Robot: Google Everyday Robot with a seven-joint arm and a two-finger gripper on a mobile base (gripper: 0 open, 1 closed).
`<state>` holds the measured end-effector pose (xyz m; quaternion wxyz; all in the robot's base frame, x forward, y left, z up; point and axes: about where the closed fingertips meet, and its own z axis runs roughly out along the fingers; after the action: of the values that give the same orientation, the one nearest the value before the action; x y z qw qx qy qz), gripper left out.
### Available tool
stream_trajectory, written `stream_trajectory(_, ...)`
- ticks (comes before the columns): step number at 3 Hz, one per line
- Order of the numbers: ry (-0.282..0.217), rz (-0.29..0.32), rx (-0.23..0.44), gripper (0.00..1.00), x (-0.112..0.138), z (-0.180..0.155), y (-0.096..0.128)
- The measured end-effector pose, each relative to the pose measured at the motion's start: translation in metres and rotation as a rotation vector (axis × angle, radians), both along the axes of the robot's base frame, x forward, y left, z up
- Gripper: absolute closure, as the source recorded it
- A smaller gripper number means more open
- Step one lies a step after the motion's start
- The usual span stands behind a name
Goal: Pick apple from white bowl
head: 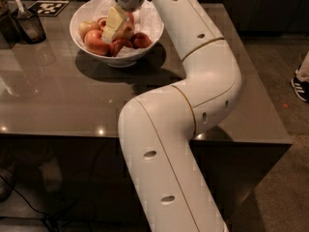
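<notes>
- Handling: I judge the apple (128, 29) to be firm, rigid and moderately heavy. Its skin looks smooth and waxy, so it may slip under a light squeeze.
- Grip point: I would take hold across the widest part of the apple, on opposite flanks. I would avoid the stem end and the shoulders, where a round fruit tends to squirt out.
- Surroundings: the other apples (95, 41) crowd the centre of the white bowl (123, 58) on crumpled white paper (147, 18). A push on one apple may roll the next.
- Position: the apple lies in the middle of the white bowl, toward its far side.
- Gripper: the gripper (114, 26) hangs over the white bowl, just above the apple.
- Gripper state: I cannot tell whether the gripper is released or clenched on the apple.
- The white bowl stands on the table (58, 95).
</notes>
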<state>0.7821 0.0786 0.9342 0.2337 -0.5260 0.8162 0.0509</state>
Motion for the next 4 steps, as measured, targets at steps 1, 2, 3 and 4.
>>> stream_trajectory(1, -0.011, 0.000, -0.016, 0.00, 0.000, 0.003, -0.004)
stream_trajectory(2, -0.063, 0.027, -0.048, 0.00, -0.002, 0.023, -0.008)
stream_trajectory(3, -0.068, 0.014, -0.032, 0.00, 0.006, 0.017, -0.004)
stream_trajectory(4, -0.054, 0.000, -0.025, 0.00, 0.009, 0.008, -0.003)
